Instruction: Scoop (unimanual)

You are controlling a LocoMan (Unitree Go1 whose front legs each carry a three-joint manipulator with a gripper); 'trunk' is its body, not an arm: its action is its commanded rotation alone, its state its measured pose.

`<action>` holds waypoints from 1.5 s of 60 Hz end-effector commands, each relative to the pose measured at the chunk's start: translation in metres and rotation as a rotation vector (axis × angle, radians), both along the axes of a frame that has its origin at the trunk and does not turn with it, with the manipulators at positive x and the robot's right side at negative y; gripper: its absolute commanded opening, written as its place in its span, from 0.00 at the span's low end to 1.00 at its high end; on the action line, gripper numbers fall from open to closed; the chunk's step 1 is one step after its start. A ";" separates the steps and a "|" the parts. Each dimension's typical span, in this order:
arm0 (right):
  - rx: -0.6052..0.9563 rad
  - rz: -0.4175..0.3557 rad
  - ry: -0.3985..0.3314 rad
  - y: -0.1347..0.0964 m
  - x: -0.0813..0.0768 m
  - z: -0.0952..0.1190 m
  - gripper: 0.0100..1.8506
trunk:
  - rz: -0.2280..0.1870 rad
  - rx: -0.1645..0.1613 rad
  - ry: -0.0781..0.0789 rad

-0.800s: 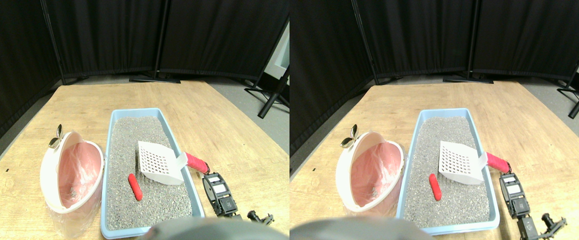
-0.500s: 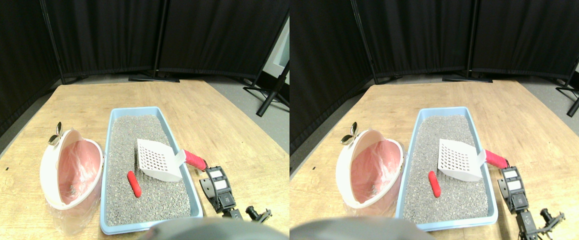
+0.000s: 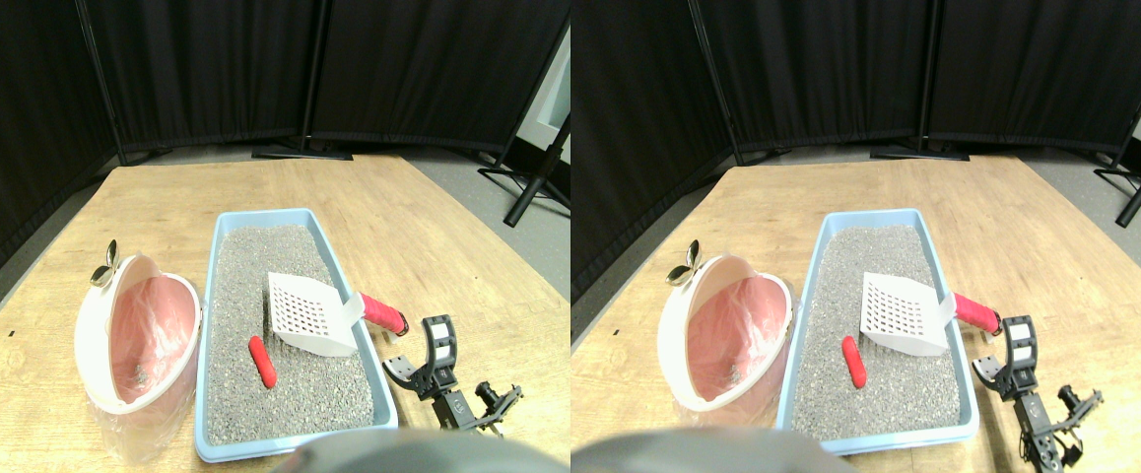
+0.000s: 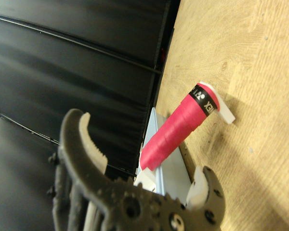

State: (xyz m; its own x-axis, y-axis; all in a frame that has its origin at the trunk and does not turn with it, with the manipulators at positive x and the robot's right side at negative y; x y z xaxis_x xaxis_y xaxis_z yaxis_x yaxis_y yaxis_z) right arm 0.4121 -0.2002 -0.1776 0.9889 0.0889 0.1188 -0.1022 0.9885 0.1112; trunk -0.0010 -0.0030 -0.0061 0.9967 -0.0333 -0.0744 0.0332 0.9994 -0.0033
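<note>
A white slotted scoop [image 3: 306, 313] lies in the grey litter of a light blue litter box [image 3: 228, 236]. Its red wrapped handle [image 3: 383, 313] sticks out over the box's right rim onto the table. A small red cylinder [image 3: 262, 362] rests on the litter just left of the scoop. My right gripper [image 3: 415, 347] sits on the table close to the handle's end, open, holding nothing. In the wrist view the red handle [image 4: 180, 127] lies ahead of the spread gripper [image 4: 140, 144], apart from both jaws.
A pink bin [image 3: 142, 335] with a white rim and a plastic liner stands left of the box, a metal clip [image 3: 103, 268] on its far edge. The wooden table [image 3: 403, 227] runs to black curtains, with a stand leg [image 3: 531, 197] at the right.
The gripper's jaws have spread apart from a shut, flat pose. It sits slightly further right beside the handle's end. The scoop and red cylinder have not moved.
</note>
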 end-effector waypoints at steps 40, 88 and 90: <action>0.037 -0.021 0.081 -0.003 0.043 -0.014 0.55 | 0.018 -0.028 0.009; 0.121 -0.050 0.181 -0.006 0.074 -0.022 0.56 | 0.026 -0.021 0.009; 0.120 -0.052 0.183 -0.006 0.074 -0.022 0.56 | 0.026 -0.021 0.009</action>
